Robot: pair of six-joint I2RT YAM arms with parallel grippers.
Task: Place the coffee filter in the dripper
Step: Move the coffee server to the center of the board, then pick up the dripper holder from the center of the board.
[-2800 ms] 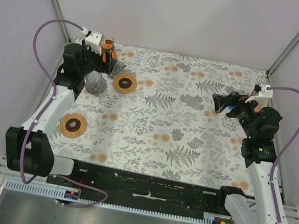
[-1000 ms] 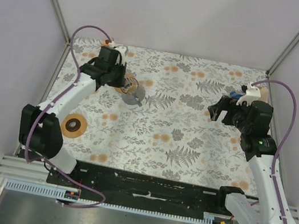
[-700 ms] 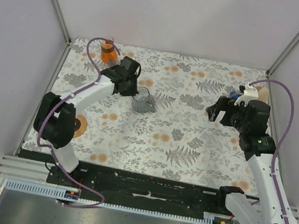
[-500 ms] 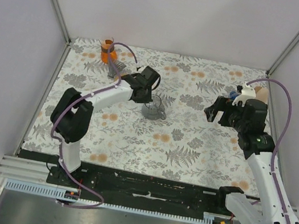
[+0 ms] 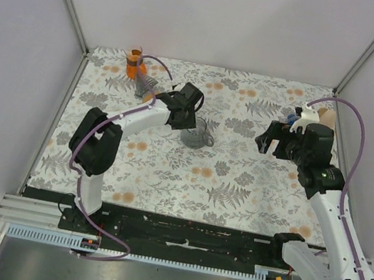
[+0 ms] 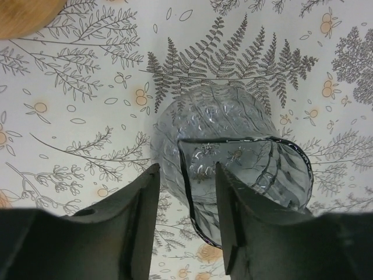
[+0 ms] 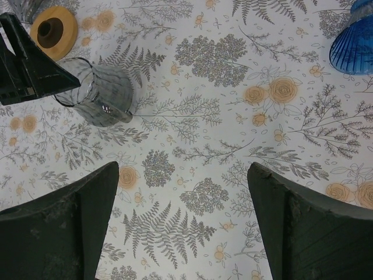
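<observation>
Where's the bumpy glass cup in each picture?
Top external: glass cup mid-table, at the left tool tip.
Left wrist: glass cup in the centre, rim between the fingers.
Right wrist: glass cup upper left.
Shared landmark: the left tool at its rim.

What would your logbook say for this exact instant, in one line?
left gripper: straddles ribbed glass vessel rim, grip unclear | right gripper: open, hovering over floral tablecloth | blue fluted piece: untouched
</observation>
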